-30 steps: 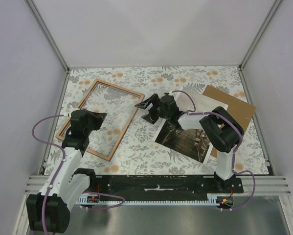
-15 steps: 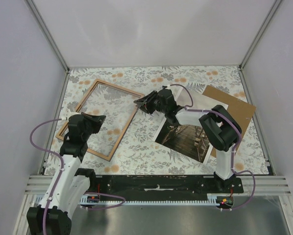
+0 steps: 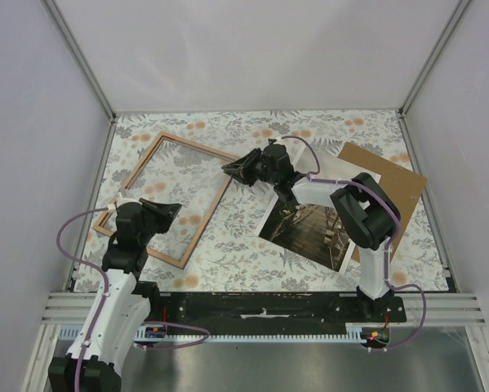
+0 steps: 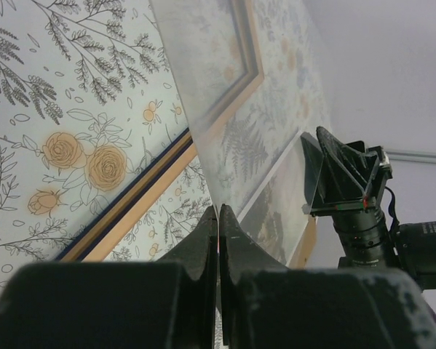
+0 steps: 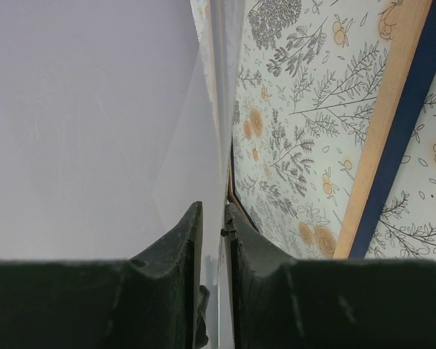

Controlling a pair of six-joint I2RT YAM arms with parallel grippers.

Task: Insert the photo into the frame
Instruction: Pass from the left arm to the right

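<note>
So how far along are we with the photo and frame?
Early. Done: nothing inserted. In hand: the left gripper is shut on an edge of the clear pane over the frame; the right gripper has its jaws narrowly around another edge. Left: the photo, face up on the brown board, goes into the frame.

backing board (image 3: 395,184) partly under photo (image 3: 301,233)

Gripper (image 5: 213,218) jaws slightly apart around clear pane (image 5: 221,109) edge; frame (image 5: 392,123) beside

The thin-rimmed, light-wood frame (image 3: 135,175) is seen lying at the left; the dark pier photo (image 3: 305,233) is laid face up, well right.
</note>
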